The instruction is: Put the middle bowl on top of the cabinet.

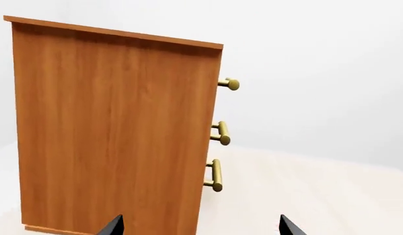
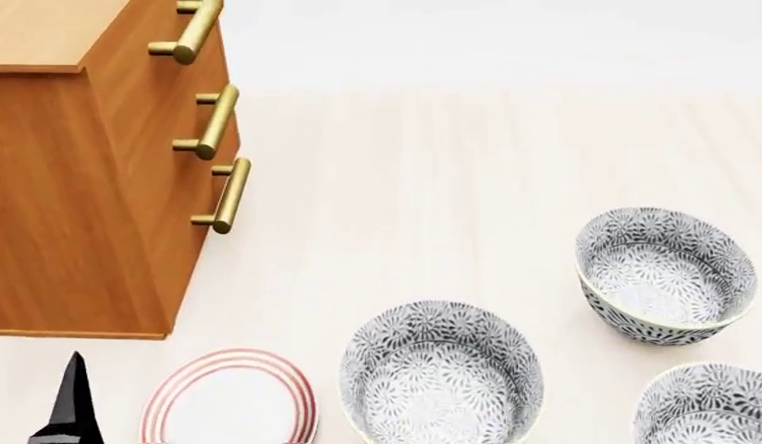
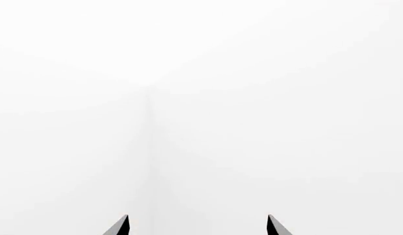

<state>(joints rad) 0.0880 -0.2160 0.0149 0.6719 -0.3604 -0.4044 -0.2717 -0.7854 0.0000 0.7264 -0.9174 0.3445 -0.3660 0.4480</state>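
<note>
Three identical grey floral bowls stand on the pale floor in the head view. Going left to right, the middle bowl (image 2: 665,273) sits farther back, between a nearer bowl (image 2: 443,375) and one cut off at the lower right corner (image 2: 708,407). The orange-brown cabinet (image 2: 73,185) stands at the left, its lighter top at the upper corner. My left gripper (image 1: 201,226) is open and empty, facing the cabinet's side (image 1: 110,127). One of its fingertips (image 2: 73,398) shows at the lower left. My right gripper (image 3: 198,226) is open and empty, facing blank white.
A flat white plate with red rings (image 2: 230,402) lies between the cabinet's base and the near bowl. Three brass handles (image 2: 221,194) stick out from the cabinet front. Pale floor stretches behind the bowls.
</note>
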